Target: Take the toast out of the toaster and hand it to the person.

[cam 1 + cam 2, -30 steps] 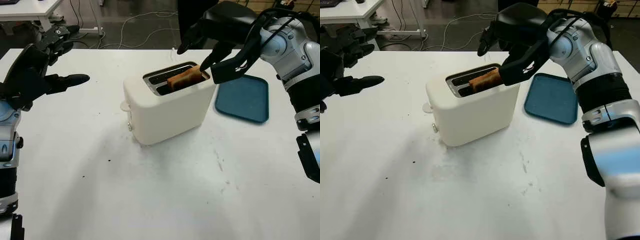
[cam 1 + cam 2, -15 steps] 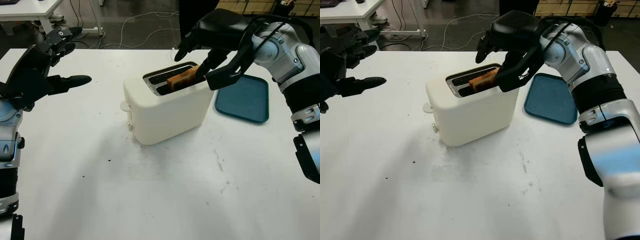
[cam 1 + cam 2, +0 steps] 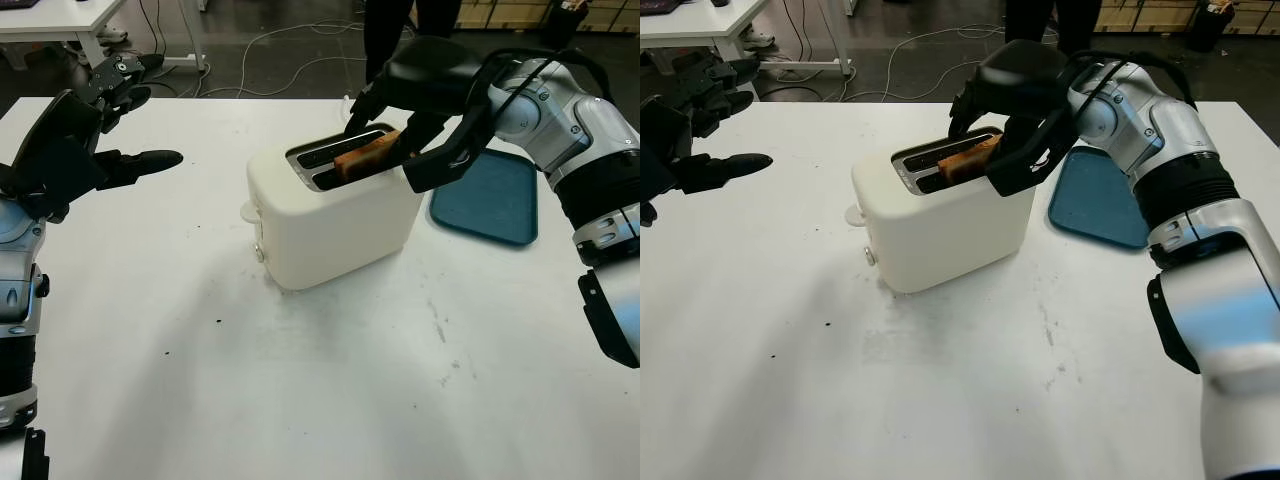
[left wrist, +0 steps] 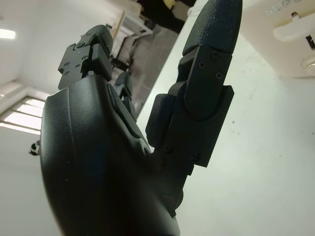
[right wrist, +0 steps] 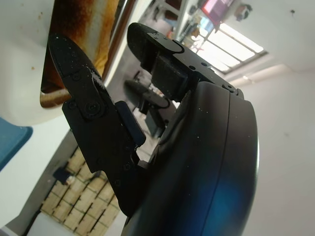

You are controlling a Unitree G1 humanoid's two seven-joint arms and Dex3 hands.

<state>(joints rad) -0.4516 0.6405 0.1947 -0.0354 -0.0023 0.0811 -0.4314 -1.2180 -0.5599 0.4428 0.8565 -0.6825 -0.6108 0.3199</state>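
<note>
The right hand [image 3: 400, 135] hovers over the right end of the white toaster [image 3: 335, 215], fingers [image 3: 440, 160] wide on either side of the toast [image 3: 365, 157], not closed on it. The toast sits in the near slot. The left hand [image 3: 75, 150], open, hangs above the bench [image 3: 300, 380] at far left.

A lab or workshop: beyond the white work table's [image 3: 150, 330] far edge lie loose cables [image 3: 270, 45] on a dark floor, another white desk [image 3: 60, 20], and stacked cardboard boxes [image 3: 1120, 15].
</note>
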